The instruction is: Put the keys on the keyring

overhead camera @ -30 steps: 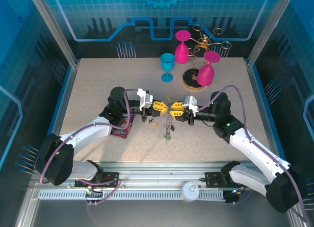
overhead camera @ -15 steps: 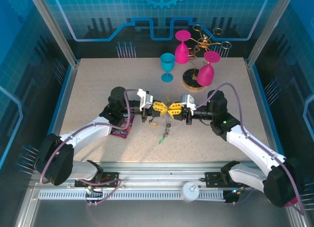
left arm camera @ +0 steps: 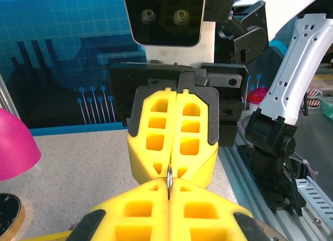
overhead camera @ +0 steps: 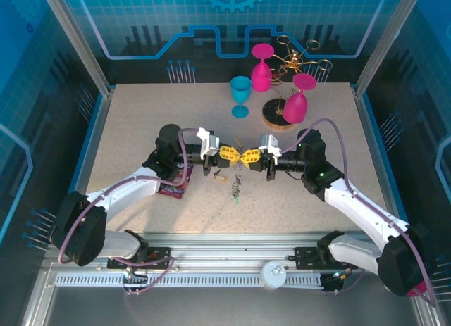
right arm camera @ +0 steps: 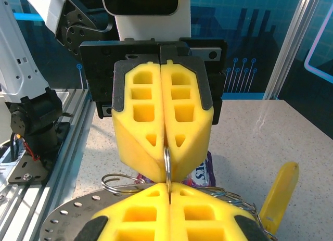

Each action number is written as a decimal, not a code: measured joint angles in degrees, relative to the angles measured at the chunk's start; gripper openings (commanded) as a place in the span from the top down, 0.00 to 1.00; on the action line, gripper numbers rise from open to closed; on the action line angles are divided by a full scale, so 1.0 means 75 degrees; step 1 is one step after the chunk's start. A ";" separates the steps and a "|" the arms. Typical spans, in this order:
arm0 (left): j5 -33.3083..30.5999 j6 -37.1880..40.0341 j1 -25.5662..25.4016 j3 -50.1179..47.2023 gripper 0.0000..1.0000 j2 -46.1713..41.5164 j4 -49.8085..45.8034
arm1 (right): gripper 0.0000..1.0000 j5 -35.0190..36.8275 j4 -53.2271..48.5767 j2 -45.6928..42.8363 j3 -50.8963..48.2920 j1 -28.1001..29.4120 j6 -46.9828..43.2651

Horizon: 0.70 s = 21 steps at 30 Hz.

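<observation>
My left gripper (overhead camera: pixel 235 155) and right gripper (overhead camera: pixel 247 155) meet tip to tip over the middle of the table. Both are shut on the same thin metal wire loop (left arm camera: pixel 169 174), seen edge-on between the yellow fingers (right arm camera: pixel 140 131). In the right wrist view the flat grey keyring (right arm camera: pixel 65 220) with small holes sits just under my gripper (right arm camera: pixel 168 188), wire loops (right arm camera: pixel 118 181) along its rim. A yellow key tag (right arm camera: pixel 279 191) sticks up at the right. Small keys (overhead camera: pixel 236 188) dangle below the grippers. A yellowish piece (overhead camera: pixel 220 177) lies on the table.
A purple packet (overhead camera: pixel 174 189) lies beside the left arm. At the back stand a teal goblet (overhead camera: pixel 240 95), pink glasses (overhead camera: pixel 262 65) and a gold rack on a wooden base (overhead camera: pixel 278 118). The metal rail (overhead camera: pixel 232 259) runs along the near edge.
The right gripper has closed on the wire loop. The dangling keys still hang about as far down below the grippers. The left arm has stayed put.
</observation>
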 measured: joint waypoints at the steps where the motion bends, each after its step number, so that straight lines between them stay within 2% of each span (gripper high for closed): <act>1: -0.0041 0.0064 0.0000 0.0006 0.89 0.0000 -0.0093 | 1.00 0.0044 -0.0184 0.0000 0.0064 0.0003 -0.0050; 4: -0.0224 0.0443 -0.0015 0.0128 0.87 -0.0012 -0.0711 | 1.00 0.0204 -0.1204 0.0076 0.0490 0.0012 -0.0391; 7: -0.0434 0.1099 -0.0032 0.0600 0.88 -0.0015 -0.1941 | 1.00 0.0557 -0.2477 0.0274 0.1189 0.0099 -0.0866; 11: -0.0764 0.2119 -0.0090 0.1332 0.91 -0.0015 -0.3701 | 1.00 0.1186 -0.4144 0.0577 0.2168 0.0291 -0.1580; 15: -0.1005 0.3010 -0.0157 0.1839 1.00 -0.0015 -0.5187 | 1.00 0.1757 -0.5613 0.0956 0.3025 0.0548 -0.2180; 18: -0.1110 0.3413 -0.0204 0.2025 1.00 -0.0017 -0.5823 | 1.00 0.1906 -0.6105 0.1105 0.3299 0.0656 -0.2366; 19: -0.1113 0.3471 -0.0219 0.2031 1.00 -0.0029 -0.5890 | 0.96 0.1912 -0.6135 0.1087 0.3287 0.0659 -0.2363; 20: -0.1116 0.3520 -0.0242 0.2017 1.00 -0.0047 -0.5896 | 0.79 0.1883 -0.6059 0.1040 0.3220 0.0650 -0.2296; 21: -0.1110 0.3515 -0.0245 0.1955 1.00 -0.0085 -0.5814 | 0.67 0.1778 -0.5785 0.0918 0.2999 0.0606 -0.2165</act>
